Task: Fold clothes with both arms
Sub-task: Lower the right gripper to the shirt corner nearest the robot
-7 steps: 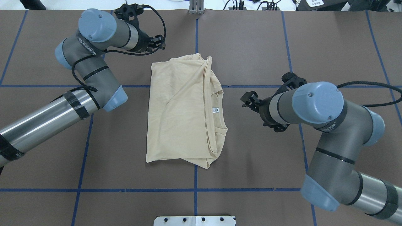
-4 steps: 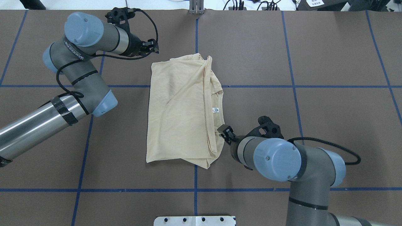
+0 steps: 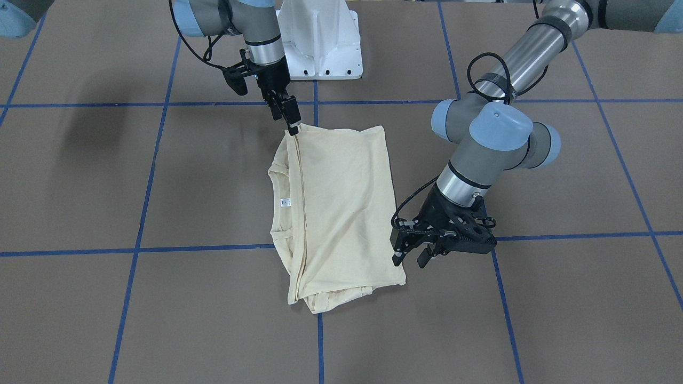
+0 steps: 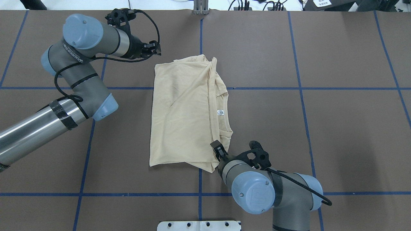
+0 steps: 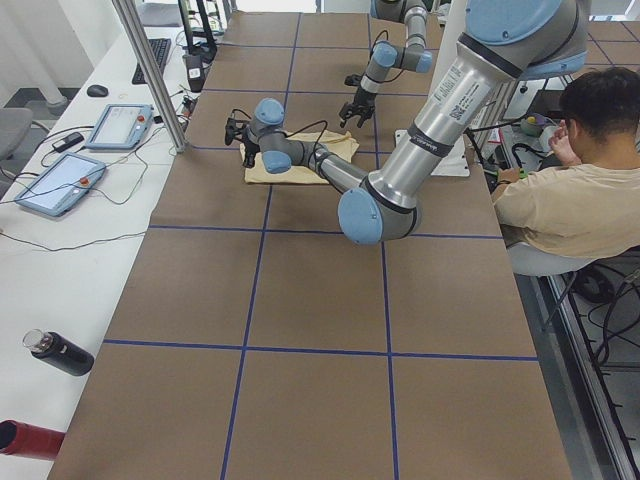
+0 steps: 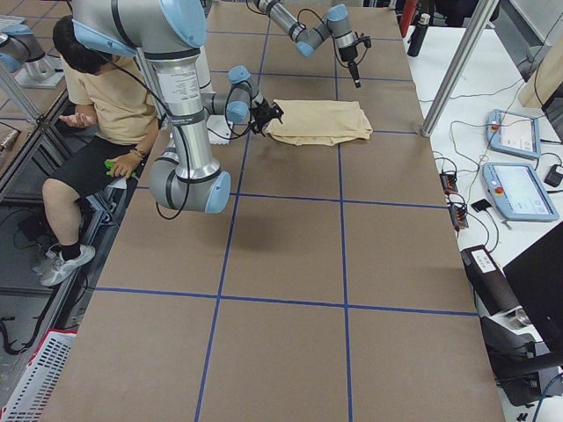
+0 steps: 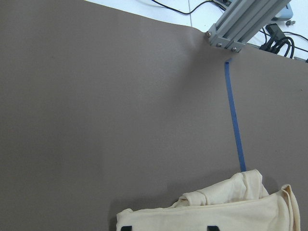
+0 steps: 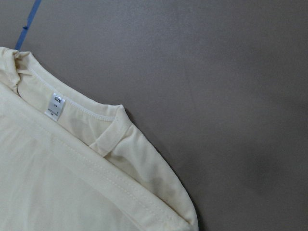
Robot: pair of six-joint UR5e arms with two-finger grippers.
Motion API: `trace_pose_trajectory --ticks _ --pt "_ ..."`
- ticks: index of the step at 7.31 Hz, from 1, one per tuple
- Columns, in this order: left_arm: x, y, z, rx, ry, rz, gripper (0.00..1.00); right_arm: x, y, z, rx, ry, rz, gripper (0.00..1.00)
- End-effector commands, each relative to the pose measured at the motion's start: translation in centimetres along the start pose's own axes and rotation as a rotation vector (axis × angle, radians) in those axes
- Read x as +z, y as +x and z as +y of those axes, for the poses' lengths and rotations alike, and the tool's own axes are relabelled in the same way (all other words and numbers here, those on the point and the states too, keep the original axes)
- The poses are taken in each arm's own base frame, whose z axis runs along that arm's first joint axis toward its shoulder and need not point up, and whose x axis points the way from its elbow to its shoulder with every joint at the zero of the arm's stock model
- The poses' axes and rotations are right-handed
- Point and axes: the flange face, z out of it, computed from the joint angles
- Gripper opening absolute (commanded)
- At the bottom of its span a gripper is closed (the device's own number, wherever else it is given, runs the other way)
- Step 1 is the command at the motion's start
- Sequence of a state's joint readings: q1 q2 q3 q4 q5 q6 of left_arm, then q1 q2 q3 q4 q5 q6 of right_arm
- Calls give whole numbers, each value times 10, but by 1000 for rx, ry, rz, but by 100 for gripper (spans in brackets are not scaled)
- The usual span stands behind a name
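Closest to the robot's base, the right gripper [image 4: 216, 148] is down at the near right corner of the shirt [image 4: 183, 112], with its tip right at the spot where the folded layers stack up. Its fingers are wide open, not clamped on the fabric, and that wrist cam sees the collar and plenty of bare table.

The shirt is pale cream-yellow and thin, folded lengthwise into a tall rectangle. It lies pretty much dead centre on the table [image 4: 321, 48], right over a crossing of the blue tape lines [image 4: 298, 48]. The collar opening faces the robot's right, with a little white neck label [image 4: 220, 112] just inside it. A diagonal crease runs across the top layer, and the far edge is a bit lumpy, with layers poking out.

Further out, the left gripper [image 3: 409, 260] hovers just beside the far left corner of the shirt. Its fingers are clearly spread apart and gripping nothing.

The table is flat and brown, taped into big squares. A white pedestal [image 3: 320, 42] sits at the robot's edge, and a person [image 5: 570, 190] in a cream T-shirt is seated off that same side. At the far edge an aluminium post [image 5: 150, 75] stands up. Past it is a white bench with two tablets [image 5: 115, 125], a keyboard [image 5: 160, 55], loose cables, a black bottle [image 5: 60, 352] and a red one [image 5: 25, 438].
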State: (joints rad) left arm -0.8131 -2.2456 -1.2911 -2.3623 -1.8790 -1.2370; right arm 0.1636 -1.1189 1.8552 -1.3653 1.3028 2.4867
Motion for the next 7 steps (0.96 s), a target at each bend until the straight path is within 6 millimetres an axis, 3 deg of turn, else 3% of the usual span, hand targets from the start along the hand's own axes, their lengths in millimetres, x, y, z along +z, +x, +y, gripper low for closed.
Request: trace_pose_trajectory --ticks 1,2,5,6,7 --pt "0 0 0 -2 2 0 61 6 2 5 8 11 0 99" --pt "0 0 0 -2 2 0 61 20 10 8 -1 30 18 99" --pt "-3 2 0 0 3 6 62 22 10 9 -2 32 20 90" --pt "-3 2 -1 -1 5 5 61 22 10 9 -2 32 20 74" --pt "-4 1 0 -1 5 5 62 22 9 9 1 32 18 20"
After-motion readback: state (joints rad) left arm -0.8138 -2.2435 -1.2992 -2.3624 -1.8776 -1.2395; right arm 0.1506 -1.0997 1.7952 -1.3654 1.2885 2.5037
